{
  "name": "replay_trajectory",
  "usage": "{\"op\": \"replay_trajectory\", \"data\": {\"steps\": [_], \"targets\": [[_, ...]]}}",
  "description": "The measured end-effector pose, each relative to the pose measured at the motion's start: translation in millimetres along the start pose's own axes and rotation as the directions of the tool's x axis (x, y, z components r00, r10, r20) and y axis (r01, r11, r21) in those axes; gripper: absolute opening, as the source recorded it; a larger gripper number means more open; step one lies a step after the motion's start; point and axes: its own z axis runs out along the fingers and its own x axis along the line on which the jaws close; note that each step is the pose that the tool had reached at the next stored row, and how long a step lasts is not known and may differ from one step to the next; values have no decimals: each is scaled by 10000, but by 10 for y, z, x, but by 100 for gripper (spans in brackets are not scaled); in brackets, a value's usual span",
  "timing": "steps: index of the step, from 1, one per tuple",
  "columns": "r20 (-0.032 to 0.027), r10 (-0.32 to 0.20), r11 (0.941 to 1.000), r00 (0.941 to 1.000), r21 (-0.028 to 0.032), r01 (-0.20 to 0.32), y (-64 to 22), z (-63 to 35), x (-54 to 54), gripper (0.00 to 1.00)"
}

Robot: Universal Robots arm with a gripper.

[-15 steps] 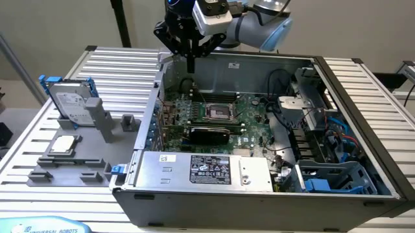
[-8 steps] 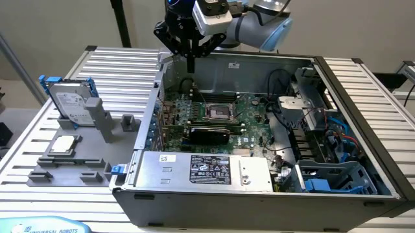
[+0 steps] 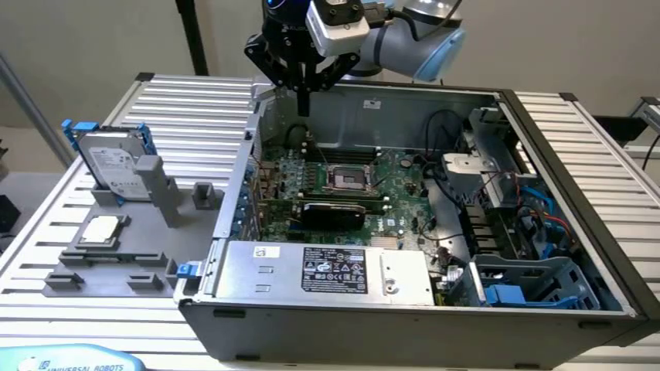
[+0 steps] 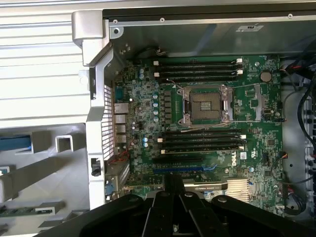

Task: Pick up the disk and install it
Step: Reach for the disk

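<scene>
**A:** Fingers [image 3: 303, 102], what state?

**B:** Pressed together into one dark point, with nothing held. They hang just inside the rear wall of the open computer case [image 3: 309, 328], above the motherboard [image 3: 397, 182].

**A:** Where is the disk [image 3: 111, 161]?

**B:** Outside the case, at about 8 o'clock from the fingers in the exterior view and well apart from them. It stands on edge, leaning back, in a grey holder [image 3: 154, 202] on the bench [image 3: 185, 108]. The white label faces the camera and the blue carrier frame [image 3: 73, 128] edges it. It has not been picked up.

**A:** How do you expect it to handle?

**B:** My judgement only: it is a stiff metal body, dense for its size, so it won't give under grip. The flat faces look smooth, and a light pinch could let it slide. The blue frame is plastic and would likely flex or unclip if it took the whole load. The mechanism inside would not like a knock, so it should not bump the holder or the case wall.

**A:** Where should it be gripped?

**B:** At the free upper edge, at the disk's 12 o'clock, pinching across the thickness onto the two metal faces. A post of the holder covers the disk's 4 to 5 o'clock, so there is no room there.

**A:** Any look-alikes nearby?

**B:** There is a small square chip [image 3: 100, 228] at 6 o'clock from the disk. There is also a blue drive cage [image 3: 536, 282] at the case's 4 o'clock corner.
</scene>
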Motion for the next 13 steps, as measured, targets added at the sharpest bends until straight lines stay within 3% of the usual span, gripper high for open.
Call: {"op": "replay_trajectory", "data": {"steps": [13], "targets": [[0, 0, 10000, 10000, 0, 0, 0, 0, 0, 11]]}}
